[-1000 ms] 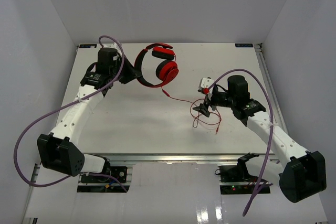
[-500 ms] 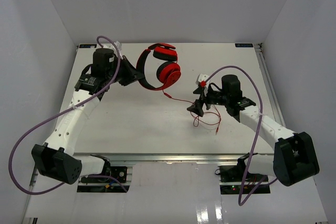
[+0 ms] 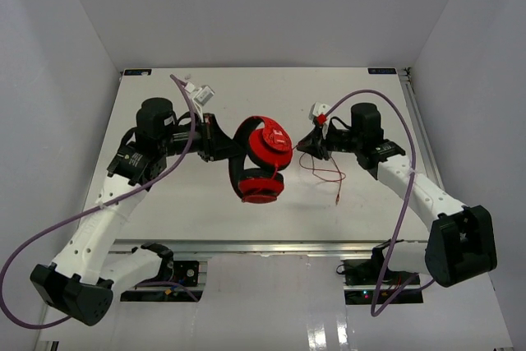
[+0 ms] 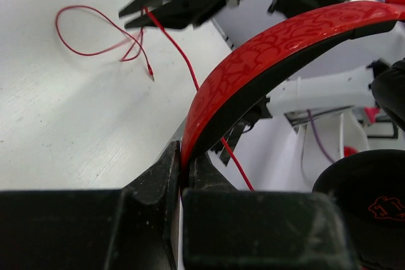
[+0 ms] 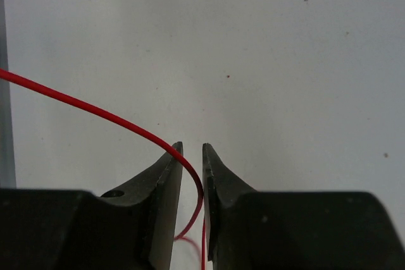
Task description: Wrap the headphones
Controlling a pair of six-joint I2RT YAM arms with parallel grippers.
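Note:
The red headphones (image 3: pixel 263 158) hang above the table's middle, one ear cup facing up, the other (image 3: pixel 261 188) lower. My left gripper (image 3: pixel 223 150) is shut on the red, black-lined headband (image 4: pixel 285 42); in the left wrist view the jaws (image 4: pixel 181 156) pinch its edge, with a black ear pad (image 4: pixel 367 194) at the right. The thin red cable (image 3: pixel 316 172) runs from the headphones to my right gripper (image 3: pixel 306 144), then loops down to the plug (image 3: pixel 338 200) on the table. In the right wrist view the jaws (image 5: pixel 190 150) stand narrowly apart with the cable (image 5: pixel 95 110) running loosely between them.
Thick purple robot cables (image 3: pixel 177 162) arc over both arms. The white table (image 3: pixel 189 203) has raised white walls at the left, back and right. A slack cable loop (image 4: pixel 95 36) lies on the table beyond the headband.

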